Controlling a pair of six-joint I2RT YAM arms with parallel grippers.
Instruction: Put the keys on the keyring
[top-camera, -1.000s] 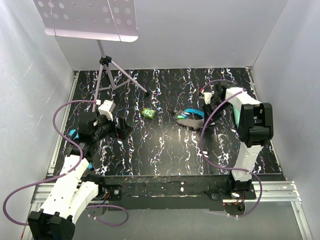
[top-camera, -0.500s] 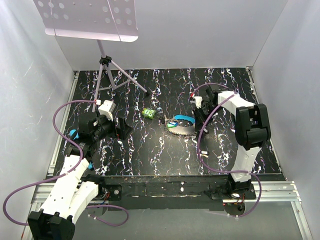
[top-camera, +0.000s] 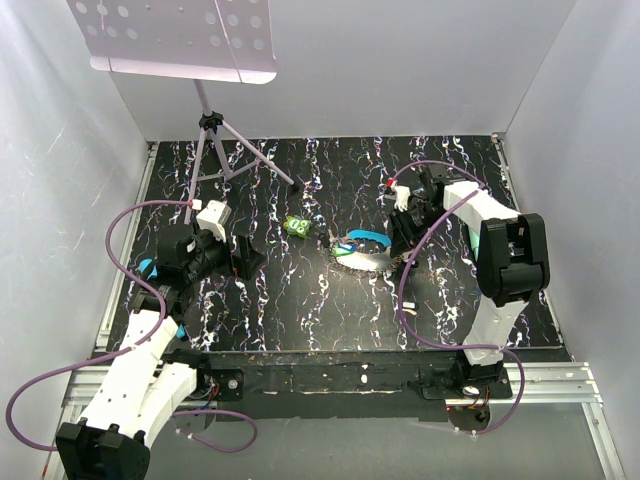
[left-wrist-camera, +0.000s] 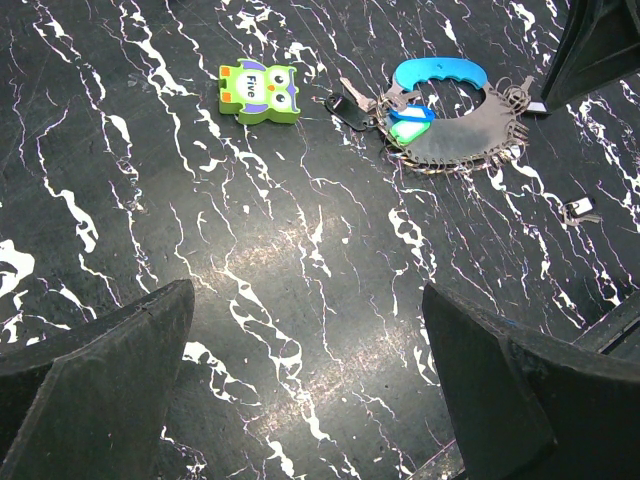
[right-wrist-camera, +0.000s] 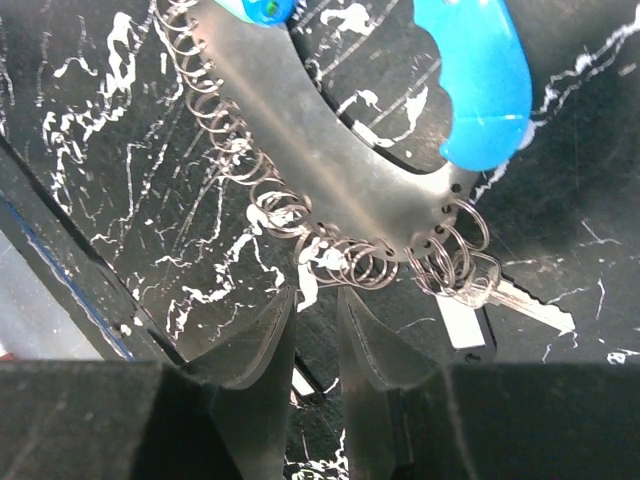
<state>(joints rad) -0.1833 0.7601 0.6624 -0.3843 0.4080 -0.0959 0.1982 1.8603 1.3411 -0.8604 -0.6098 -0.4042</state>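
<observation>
The keyring (top-camera: 364, 258) is a grey curved plate edged with wire rings and carrying a bright blue clip (top-camera: 368, 238); it lies right of centre on the table. In the left wrist view, keys with a teal-green head (left-wrist-camera: 408, 130) and a blue head (left-wrist-camera: 417, 112) lie at the keyring's (left-wrist-camera: 465, 135) left end. My right gripper (top-camera: 402, 243) is at the keyring's right edge. In the right wrist view its tips (right-wrist-camera: 317, 297) stand a narrow gap apart just short of the rings (right-wrist-camera: 360, 262), holding nothing. My left gripper (left-wrist-camera: 310, 375) is wide open and empty, far to the left.
A green owl tile (top-camera: 296, 227) lies left of the keyring. A black-headed key (left-wrist-camera: 345, 105) lies by the keyring's left end, and a small loose key (left-wrist-camera: 578, 210) lies near its right end. A tripod stand (top-camera: 213, 140) is at the back left. White walls enclose the table.
The keyring slid left and nearer with my right gripper, then stopped. The right gripper has since drawn back slightly to the right. The left arm has not moved.
</observation>
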